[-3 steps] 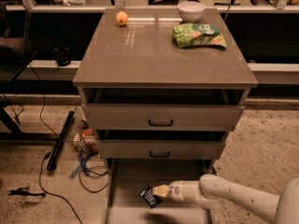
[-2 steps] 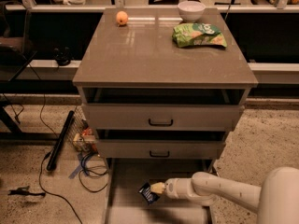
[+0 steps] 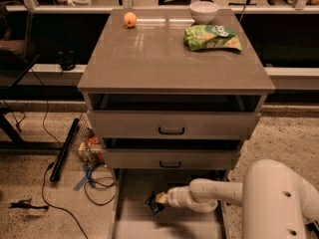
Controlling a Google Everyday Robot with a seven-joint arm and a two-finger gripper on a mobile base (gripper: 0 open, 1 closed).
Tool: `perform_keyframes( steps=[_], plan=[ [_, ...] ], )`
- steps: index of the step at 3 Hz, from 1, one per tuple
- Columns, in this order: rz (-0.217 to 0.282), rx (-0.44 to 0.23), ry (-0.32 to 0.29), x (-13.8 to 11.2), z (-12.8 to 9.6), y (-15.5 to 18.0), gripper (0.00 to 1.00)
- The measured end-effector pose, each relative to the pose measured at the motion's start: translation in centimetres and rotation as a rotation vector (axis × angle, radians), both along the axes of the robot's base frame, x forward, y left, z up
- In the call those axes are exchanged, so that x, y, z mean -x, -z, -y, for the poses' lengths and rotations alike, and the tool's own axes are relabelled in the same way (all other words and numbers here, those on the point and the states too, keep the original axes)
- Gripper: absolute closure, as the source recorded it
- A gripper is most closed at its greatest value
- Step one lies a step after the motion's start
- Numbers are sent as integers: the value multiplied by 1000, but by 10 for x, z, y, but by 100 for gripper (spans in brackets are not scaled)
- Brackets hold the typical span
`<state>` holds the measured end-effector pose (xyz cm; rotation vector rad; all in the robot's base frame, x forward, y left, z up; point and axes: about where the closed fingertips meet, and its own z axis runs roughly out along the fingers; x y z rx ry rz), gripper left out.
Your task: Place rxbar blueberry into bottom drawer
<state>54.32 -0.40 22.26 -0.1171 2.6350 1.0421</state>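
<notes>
The bottom drawer point(image 3: 134, 188) is pulled out at the foot of the cabinet, a wide shallow grey-beige tray with a bare floor. My gripper point(image 3: 161, 200) reaches in from the right over the drawer's middle. It is opening to let go of the rxbar blueberry point(image 3: 153, 203), a small dark blue bar tilted just above the drawer floor. The white arm point(image 3: 219, 193) runs back to the lower right.
The cabinet top point(image 3: 164, 54) carries an orange point(image 3: 130, 19), a white bowl point(image 3: 203, 11) and a green snack bag point(image 3: 212, 37). Two drawers with dark handles point(image 3: 171, 130) sit above. Cables, a dark bar point(image 3: 64, 151) and clutter lie on the floor at left.
The arm has shifted left and its elbow has come nearer the camera. The gripper has begun to let go of the bar, over the drawer's middle.
</notes>
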Motion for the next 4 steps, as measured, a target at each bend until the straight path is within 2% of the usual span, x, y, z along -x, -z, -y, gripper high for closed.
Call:
perform_keyframes(
  steps=[1, 2, 3, 4],
  plan=[
    [-9, 14, 4, -6, -5, 11, 37],
    [-26, 13, 31, -5, 5, 20, 13],
    [-39, 14, 108, 2, 46, 23, 0],
    [3, 22, 189, 7, 103, 1, 0]
  ],
)
